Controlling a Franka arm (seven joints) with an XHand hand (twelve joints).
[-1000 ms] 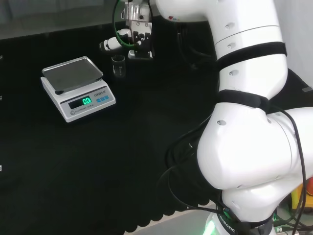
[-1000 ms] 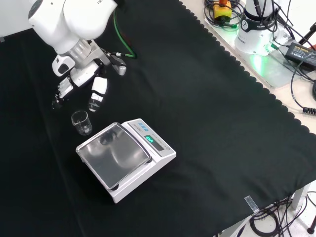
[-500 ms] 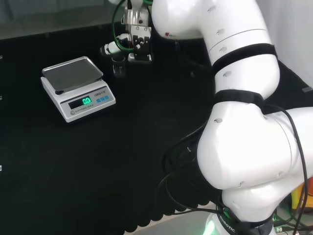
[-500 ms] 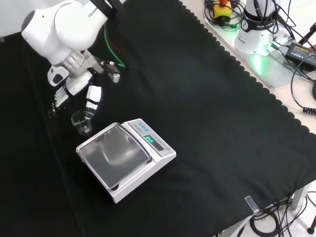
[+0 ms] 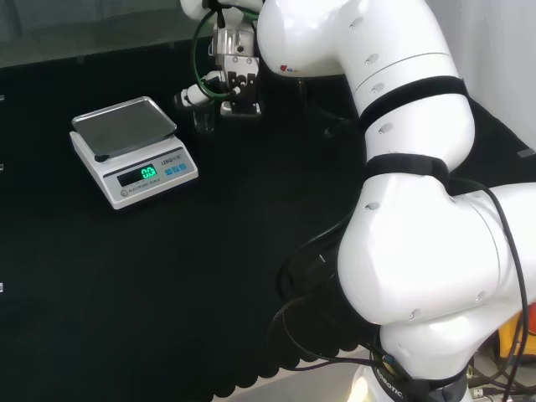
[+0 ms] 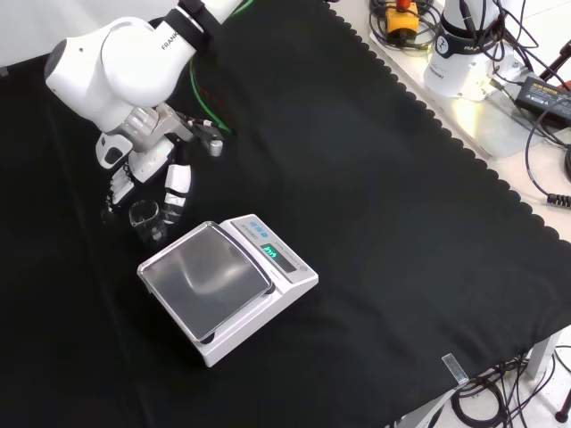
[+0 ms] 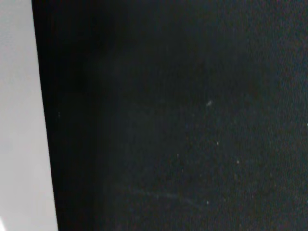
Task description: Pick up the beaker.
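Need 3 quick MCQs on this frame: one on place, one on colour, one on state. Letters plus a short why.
1. In the front view, where is the beaker?
A. On the scale pan
B. On the cloth, up and left of the scale
C. At the cloth's right edge

2. What colour are the lit digits on the scale?
A. Red
B. Blue
C. Green

3. What is the hand doing?
A. Fingers straddle the beaker, not closed on it
B. Holding the beaker lifted over the scale
C. Pressing the scale pan

Key: 1 B, the beaker stands on the black cloth beside the scale's corner. 2 C, the display glows green. 3 A, the fingers reach down either side of the beaker, which stands on the cloth.
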